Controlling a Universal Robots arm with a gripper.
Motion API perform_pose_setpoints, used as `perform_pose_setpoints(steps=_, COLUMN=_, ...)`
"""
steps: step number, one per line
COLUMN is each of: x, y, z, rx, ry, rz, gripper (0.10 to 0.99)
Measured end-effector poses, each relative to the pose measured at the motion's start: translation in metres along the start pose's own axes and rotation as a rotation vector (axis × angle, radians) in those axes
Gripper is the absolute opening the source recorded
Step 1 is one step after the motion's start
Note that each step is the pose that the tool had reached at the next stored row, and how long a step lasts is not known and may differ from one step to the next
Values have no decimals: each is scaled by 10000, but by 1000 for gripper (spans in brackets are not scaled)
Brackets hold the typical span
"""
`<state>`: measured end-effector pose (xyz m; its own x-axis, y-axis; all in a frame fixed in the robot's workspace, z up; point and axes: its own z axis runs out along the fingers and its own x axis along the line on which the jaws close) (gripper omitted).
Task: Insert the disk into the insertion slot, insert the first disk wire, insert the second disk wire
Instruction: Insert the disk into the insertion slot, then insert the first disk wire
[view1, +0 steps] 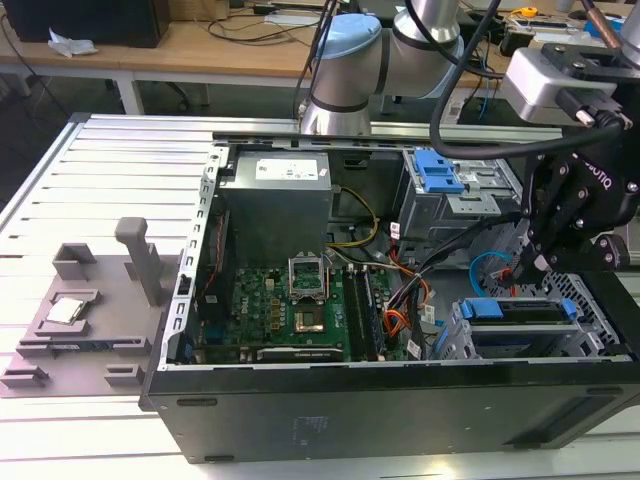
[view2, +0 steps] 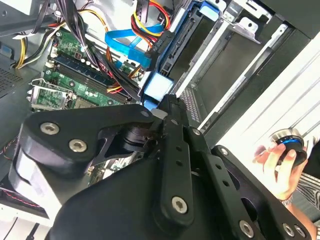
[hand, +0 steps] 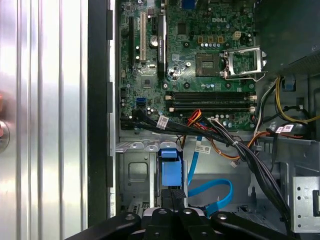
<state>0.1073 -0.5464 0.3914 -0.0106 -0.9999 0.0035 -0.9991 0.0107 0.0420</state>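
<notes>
1. The disk (view1: 518, 312), a flat rectangular hard drive framed by a bright blue plastic carrier, lies in the insertion slot (view1: 590, 298). The slot is a grey perforated sheet-metal cage in the corner of the open black computer case (view1: 380, 410), at the exterior view's right.
2. The carrier's blue frame sits level with the cage's upper edge and square between its walls. I judge the first step done.
3. Of the disk, the blue rim shows best. The face inside the rim is dull grey and partly shaded by the arm, and I can make out no label on it.
4. The black gripper (view1: 527, 268) hangs just above the disk's edge on the side nearer the green motherboard (view1: 300, 310).
5. In the first wrist view the fingers (hand: 179, 200) are pressed together, with only a thin seam between them.
6. Their tips meet a bright blue plastic block (hand: 169, 172), also seen in the second wrist view (view2: 159, 85). Whether they pinch it or only touch it, I cannot tell.
7. A blue flat wire (hand: 212, 192) curls loose beside the cage, near the fingers.
8. No wire can be seen plugged into the disk, so both wire steps appear to be left, and the work now looks to be at the first of them.
9. The case rests on a ribbed silver surface (view1: 110, 170).
</notes>
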Motion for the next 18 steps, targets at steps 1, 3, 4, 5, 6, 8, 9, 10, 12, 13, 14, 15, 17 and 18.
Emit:
perform_pose_setpoints(steps=1, x=0, y=0, z=1, rx=0, ry=0, rz=0, gripper=106)
perform_pose_setpoints(steps=3, x=0, y=0, z=2, rx=0, ry=0, rz=0, gripper=106)
perform_pose_setpoints(steps=4, x=0, y=0, z=2, rx=0, ry=0, rz=1, gripper=106)
perform_pose_setpoints(steps=5, x=0, y=0, z=3, rx=0, ry=-1, rz=0, gripper=106)
perform_pose_setpoints(steps=6, x=0, y=0, z=3, rx=0, ry=-1, rz=0, gripper=106)
perform_pose_setpoints(steps=8, x=0, y=0, z=5, rx=0, ry=0, rz=0, gripper=106)
perform_pose_setpoints(steps=9, x=0, y=0, z=6, rx=0, ry=-1, rz=0, gripper=106)
perform_pose_setpoints(steps=10, x=0, y=-5, z=7, rx=0, ry=-2, rz=0, gripper=106)
perform_pose_setpoints(steps=12, x=-1, y=-66, z=4, rx=-1, ry=-1, rz=1, gripper=106)
perform_pose_setpoints(steps=13, x=-3, y=-103, z=2, rx=-2, ry=-1, rz=0, gripper=106)
perform_pose_setpoints(steps=14, x=-5, y=-144, z=0, rx=-3, ry=0, rz=0, gripper=106)
perform_pose_setpoints(steps=15, x=-8, y=-174, z=-1, rx=-4, ry=-1, rz=0, gripper=106)
perform_pose_setpoints(steps=17, x=-19, y=-219, z=-2, rx=-4, ry=-1, rz=0, gripper=106)
perform_pose_setpoints(steps=18, x=-31, y=-246, z=-4, rx=-4, ry=0, rz=1, gripper=106)
